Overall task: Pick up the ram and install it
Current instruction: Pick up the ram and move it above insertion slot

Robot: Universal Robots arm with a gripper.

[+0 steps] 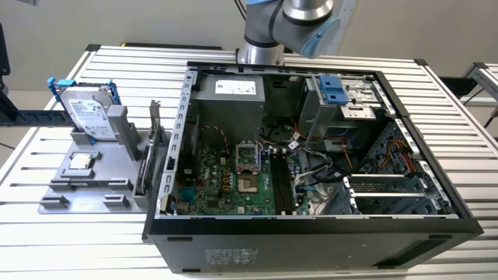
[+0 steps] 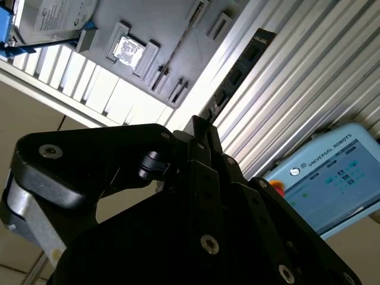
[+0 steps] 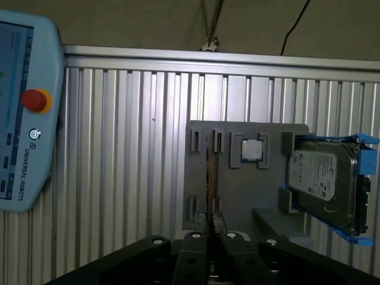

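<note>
Risk 1: the tool (image 3: 211, 230) was shut on the ram (image 3: 208, 178), held up off the tray. By my judgement, a descent in that state could hit the stick's lower edge and chip or tip it.
Risk 2: the ram was thin and held on edge. An off-ctr or skewed grip could let it pivot, so it would meet the black slots (image 1: 281, 186) crooked and jam.
Risk 3: loose cables (image 1: 323, 172) lay just beside those slots inside the case (image 1: 435, 192), well apart from the hard drive (image 3: 323, 178). A carried stick could snag them.
Tool state: fingers (image 3: 196, 249) were together w/ no gap to be seen in both wrist views. They held the ram between their tips.
Tool pos.: well apart from the hard drive; lined up w/ the ram's long edge in the first wrist view.
Ram pos.: in the fingers, up off the grey tray (image 3: 237, 196), the same tray as the hard drive. It did not touch the drive, and the processor chip (image 3: 252, 149) lay btwn the two.
Tray pos.: flat on the slatted counter (image 3: 130, 148), the hard drive propped at one side of it.
Arm (image 1: 292, 17): seen in the exterior view beyond the case, far from the hard drive.
Progress: by judgement, pick-up was already done.
</note>
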